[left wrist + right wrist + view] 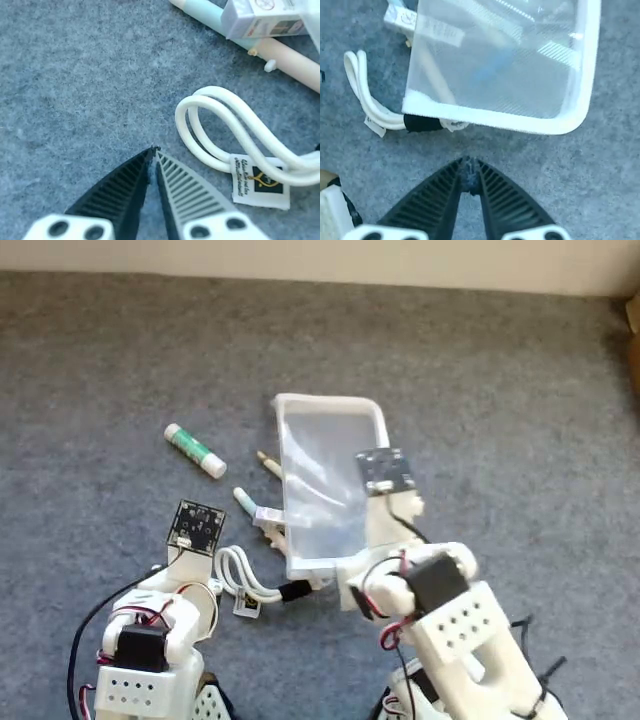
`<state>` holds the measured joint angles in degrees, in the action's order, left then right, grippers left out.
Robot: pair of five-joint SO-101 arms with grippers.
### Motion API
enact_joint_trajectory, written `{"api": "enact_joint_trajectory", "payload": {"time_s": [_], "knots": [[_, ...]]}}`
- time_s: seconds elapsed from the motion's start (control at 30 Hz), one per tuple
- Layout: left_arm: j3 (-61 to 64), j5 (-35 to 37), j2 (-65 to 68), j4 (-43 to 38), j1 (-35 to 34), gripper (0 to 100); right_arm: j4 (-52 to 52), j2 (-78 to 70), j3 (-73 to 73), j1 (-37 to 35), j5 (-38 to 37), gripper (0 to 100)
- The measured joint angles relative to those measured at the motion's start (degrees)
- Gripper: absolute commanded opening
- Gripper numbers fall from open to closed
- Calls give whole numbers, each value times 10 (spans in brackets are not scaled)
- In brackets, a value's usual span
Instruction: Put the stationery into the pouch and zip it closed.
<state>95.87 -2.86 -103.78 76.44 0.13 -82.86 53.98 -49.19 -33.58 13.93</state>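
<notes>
Finds the pale-blue-and-cream plastic pen slantwise ahead of the clenched, empty left gripper, nearer to the clenched right gripper.

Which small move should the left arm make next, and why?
Probably open the left gripper and ease it toward the glue stick: its jaws are shut and empty above the carpet, and the glue stick lies clearly outside the pouch, on that arm's side.
</notes>
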Motion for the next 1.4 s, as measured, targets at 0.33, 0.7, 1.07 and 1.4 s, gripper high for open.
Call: {"api": "enact_joint_trajectory", "payload": {"time_s": [0.33, 0.7, 1.07, 1.4], "knots": [[0, 0, 0, 0, 0, 7, 120, -53, -74, -23, 0, 5], [0, 0, 0, 0, 0, 7, 324, -141, -87, 75, 0, 5], [0, 0, 0, 0, 0, 7, 309, -196, 0, 109, 1, 7], [0, 0, 0, 0, 0, 7, 164, -196, 107, 6, 148, 11]]}}
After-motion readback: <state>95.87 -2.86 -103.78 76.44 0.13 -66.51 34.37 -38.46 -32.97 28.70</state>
